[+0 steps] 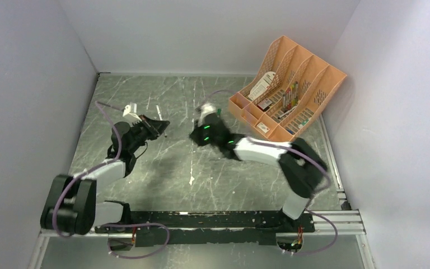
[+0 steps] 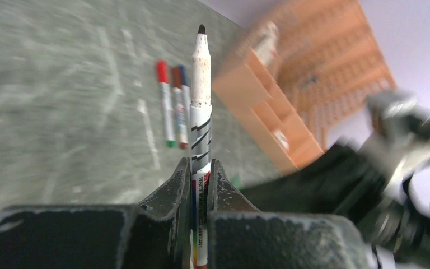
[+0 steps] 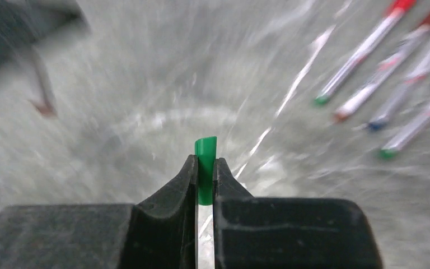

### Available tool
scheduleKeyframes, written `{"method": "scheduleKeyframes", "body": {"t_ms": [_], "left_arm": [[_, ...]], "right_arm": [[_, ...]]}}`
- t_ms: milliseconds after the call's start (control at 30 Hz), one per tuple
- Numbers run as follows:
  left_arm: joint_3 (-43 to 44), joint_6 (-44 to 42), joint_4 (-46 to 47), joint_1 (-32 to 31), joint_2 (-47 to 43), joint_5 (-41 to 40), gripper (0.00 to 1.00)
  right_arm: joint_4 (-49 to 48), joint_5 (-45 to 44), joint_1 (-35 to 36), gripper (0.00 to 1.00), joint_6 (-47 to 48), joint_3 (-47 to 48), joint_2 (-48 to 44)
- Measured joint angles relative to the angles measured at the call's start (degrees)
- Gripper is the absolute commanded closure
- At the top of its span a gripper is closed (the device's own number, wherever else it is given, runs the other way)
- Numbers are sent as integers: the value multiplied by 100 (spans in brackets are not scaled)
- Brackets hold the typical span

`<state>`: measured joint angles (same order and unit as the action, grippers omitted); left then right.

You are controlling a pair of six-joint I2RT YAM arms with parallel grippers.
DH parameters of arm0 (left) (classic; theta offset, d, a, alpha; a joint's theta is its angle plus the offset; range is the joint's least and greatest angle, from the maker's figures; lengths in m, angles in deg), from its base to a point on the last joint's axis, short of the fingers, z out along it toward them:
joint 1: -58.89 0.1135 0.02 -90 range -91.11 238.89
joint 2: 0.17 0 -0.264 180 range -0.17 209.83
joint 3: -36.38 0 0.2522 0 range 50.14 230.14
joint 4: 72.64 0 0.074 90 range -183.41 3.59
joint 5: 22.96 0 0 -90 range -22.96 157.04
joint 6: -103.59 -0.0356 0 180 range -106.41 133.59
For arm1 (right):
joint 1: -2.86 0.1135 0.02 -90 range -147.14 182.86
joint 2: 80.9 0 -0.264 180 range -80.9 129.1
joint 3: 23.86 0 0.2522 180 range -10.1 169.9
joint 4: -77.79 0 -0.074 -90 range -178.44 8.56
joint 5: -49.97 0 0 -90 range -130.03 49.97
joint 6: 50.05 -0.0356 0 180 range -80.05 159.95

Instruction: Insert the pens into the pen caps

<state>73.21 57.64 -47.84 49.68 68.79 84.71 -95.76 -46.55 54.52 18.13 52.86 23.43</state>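
Two grippers are both closed on their loads: the left gripper (image 2: 200, 163) clamps an uncapped pen (image 2: 201, 84), tip pointing outward, while the right gripper (image 3: 205, 162) pinches a green cap (image 3: 205, 150). Several more pens (image 3: 361, 53) lie side by side on the table (image 1: 162, 168).

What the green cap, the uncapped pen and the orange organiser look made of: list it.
Green cap: likely plastic, smooth, evenly coloured. Uncapped pen: probably plastic barrel, white, printed label wrapped round it; dark tip, perhaps felt. Orange organiser: apparently moulded plastic, matt, with latticed walls.
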Motion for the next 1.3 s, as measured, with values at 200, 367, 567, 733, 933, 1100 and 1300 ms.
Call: {"method": "scheduleKeyframes", "body": {"t_ms": [200,367,567,733,933,1100,1300], "left_arm": [[-221,953,2538,-625,1228,1137,93],[26,1552,4013,-1687,1908,1499,93],[754,1930,4778,-2570,2697,1716,93],[920,2124,4813,-2778,3163,1766,93],[1117,2055,4811,-2931,3198,1873,93],[1209,1956,4800,-2968,3047,1939,93],[1224,1912,4798,-2983,2970,2011,93]], "right_arm": [[-2896,1117,-2096,100,-1368,-2070,-2271],[-4282,1576,-2247,100,-2065,-2826,-2909],[-5160,2013,-2264,100,-2553,-2905,-3005],[-5611,2164,-2267,100,-2771,-2905,-3021],[-5759,2236,-2269,100,-2839,-2966,-3025],[-5810,2253,-2273,100,-2876,-3058,-3025],[-5928,2330,-2302,100,-2986,-3075,-2992]]}}
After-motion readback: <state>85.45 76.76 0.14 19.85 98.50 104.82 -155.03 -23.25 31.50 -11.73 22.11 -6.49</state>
